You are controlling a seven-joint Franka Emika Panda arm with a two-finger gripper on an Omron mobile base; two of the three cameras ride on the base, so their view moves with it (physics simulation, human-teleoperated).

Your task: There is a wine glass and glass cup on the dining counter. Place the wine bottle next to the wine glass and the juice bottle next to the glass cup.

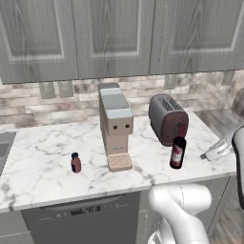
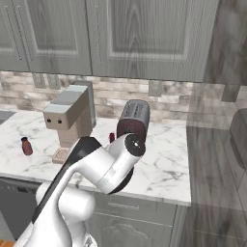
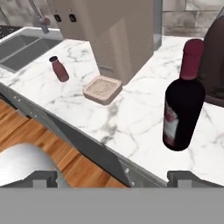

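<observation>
Approaching: I had the gripper (image 3: 112,177) short of the worktop's front edge, aimed at the wine bottle (image 3: 183,103).
Gripper: fingers spread wide, nothing between them.
Wine bottle: upright near the front edge of the worktop (image 1: 43,157), toward its right end, just in front of the toaster (image 1: 167,118).
Juice bottle (image 1: 76,162): upright left of the coffee machine (image 1: 116,125), well apart from the wine bottle.
Grasp: I judged the body below the shoulder the best hold, jaws level and centred so it would not tip.
Clearance: toaster close behind the bottle, so I wanted a shallow reach; open marble on its left, toward the drip tray (image 3: 102,89).
Exit: lifting straight up, then back over the front edge, looked freest.
</observation>
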